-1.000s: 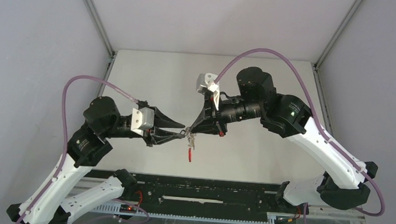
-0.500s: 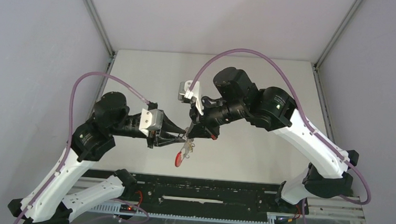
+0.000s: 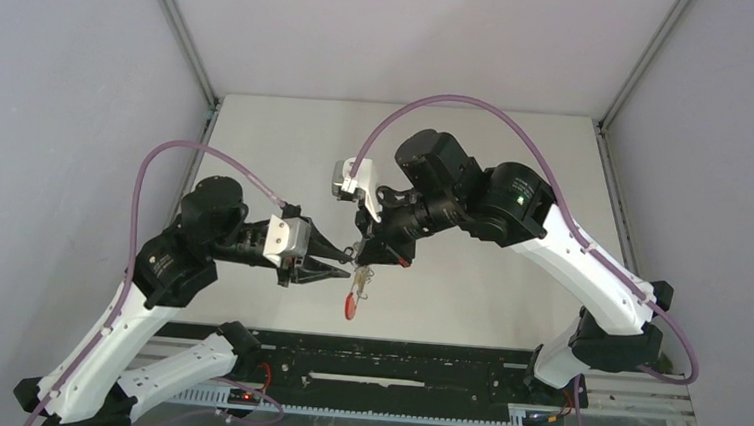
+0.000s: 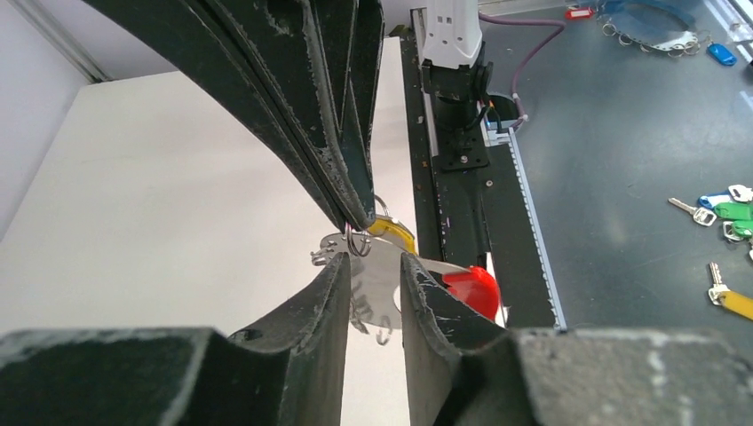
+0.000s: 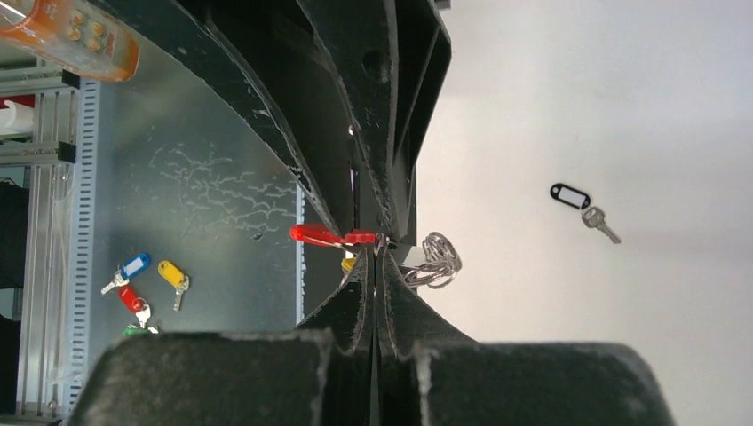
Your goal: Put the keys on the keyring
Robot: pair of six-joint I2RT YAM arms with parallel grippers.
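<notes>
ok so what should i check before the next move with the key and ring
1. Right hand shut on the keyring: ok.
2. Yellow-tag key sits between the left hand's fingers: no.
3. Left hand actually clamping that key: no.
4. Key already threaded on a wire ring: cannot tell.
5. Black-tag key lying free on the table, ready for later: ok.
</notes>
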